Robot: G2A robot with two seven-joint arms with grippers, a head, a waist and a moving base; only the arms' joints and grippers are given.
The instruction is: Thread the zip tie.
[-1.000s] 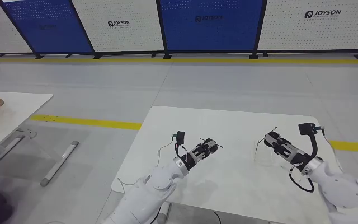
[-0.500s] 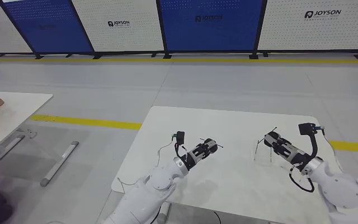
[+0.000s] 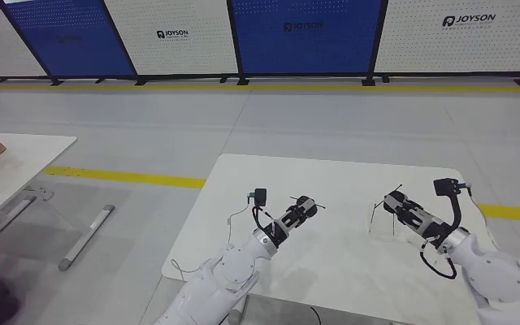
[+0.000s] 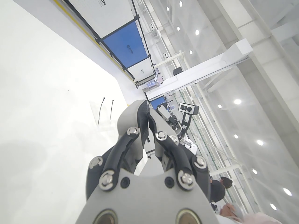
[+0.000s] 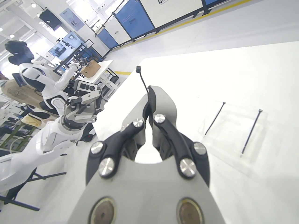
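from my station i see the right gripper (image 5: 148,103) with its fingers pressed together on a black zip tie (image 5: 141,78); the strap runs up from between the pads and its square head stands clear above the fingertips, over the white desk (image 3: 341,252). just beside that gripper, a clear tray (image 5: 233,123) lies flat on the desk with two spare zip ties (image 5: 214,118) in it, side by side and not touching each other. the left gripper (image 4: 146,113) sits well apart from the right one, above the desk's middle, with its fingers together too. in the top view a thin black strip (image 3: 320,206) crosses its tips and sticks out on both sides, which i take for a second tie clamped there; in its own wrist view i cannot make the strip out between the pads.
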